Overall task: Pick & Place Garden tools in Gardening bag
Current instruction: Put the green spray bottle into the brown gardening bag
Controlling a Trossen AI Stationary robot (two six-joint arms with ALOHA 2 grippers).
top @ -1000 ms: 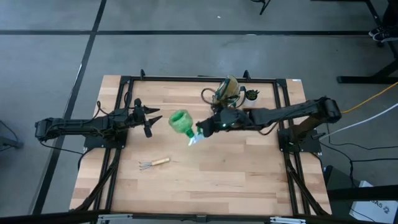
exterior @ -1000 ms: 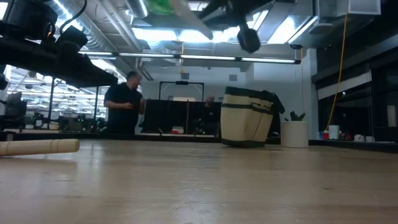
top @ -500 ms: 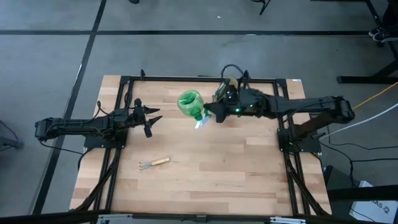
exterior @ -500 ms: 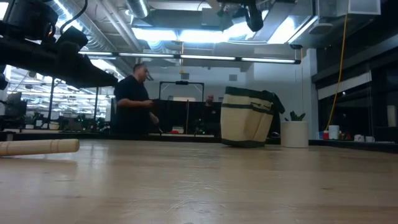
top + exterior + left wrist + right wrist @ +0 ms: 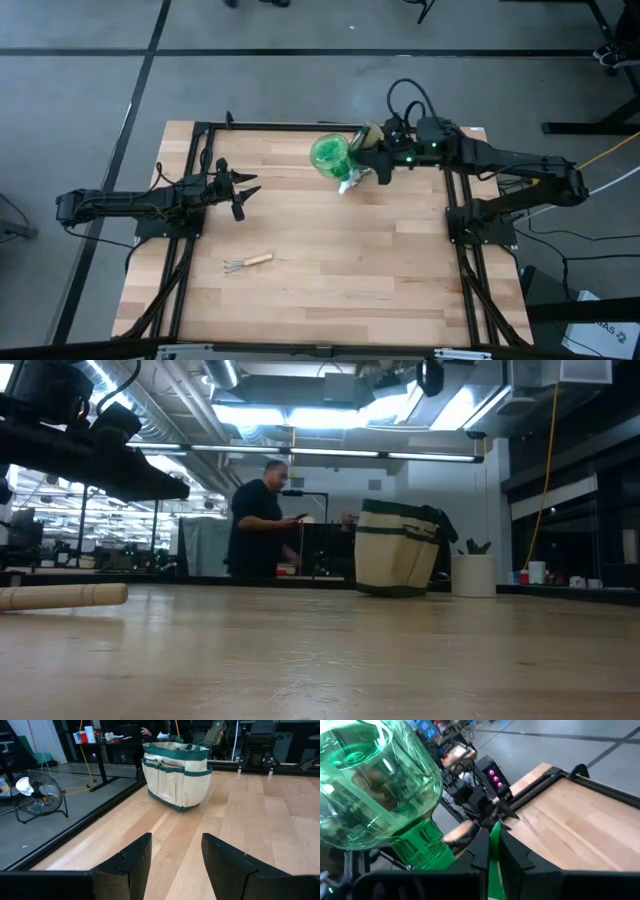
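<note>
My right gripper (image 5: 352,172) is shut on the green-and-white sprayer (image 5: 330,157), a clear green bottle with a green neck. It is held high above the table's far middle, just left of the olive-and-beige gardening bag (image 5: 367,131). My arm hides most of the bag in the high view. The bag stands on its dark green base in the low view (image 5: 398,548) and the left wrist view (image 5: 175,775). The wooden-handled rake (image 5: 247,262) lies flat on the table nearer the front. My left gripper (image 5: 246,189) is open and empty at the table's left. My right gripper pinches a thin green part of the sprayer's head (image 5: 494,845), just behind the neck (image 5: 422,851), between its two fingers (image 5: 481,851). The fingers come about level from the table's right. The bottle (image 5: 370,790) sticks out beyond the fingertips, lifted clear of the table.
A small white plant pot (image 5: 474,575) stands right of the bag. The rake's handle (image 5: 62,596) lies near the low camera. A person (image 5: 262,520) stands in the room behind the table. Bare wood lies across the table's middle and front (image 5: 350,270).
My right gripper has carried the sprayer up and toward the table's far right, from the table's middle to a spot beside the bag. The bottle has stayed in the hold, clear of the table. A person behind the table has walked to the right.
</note>
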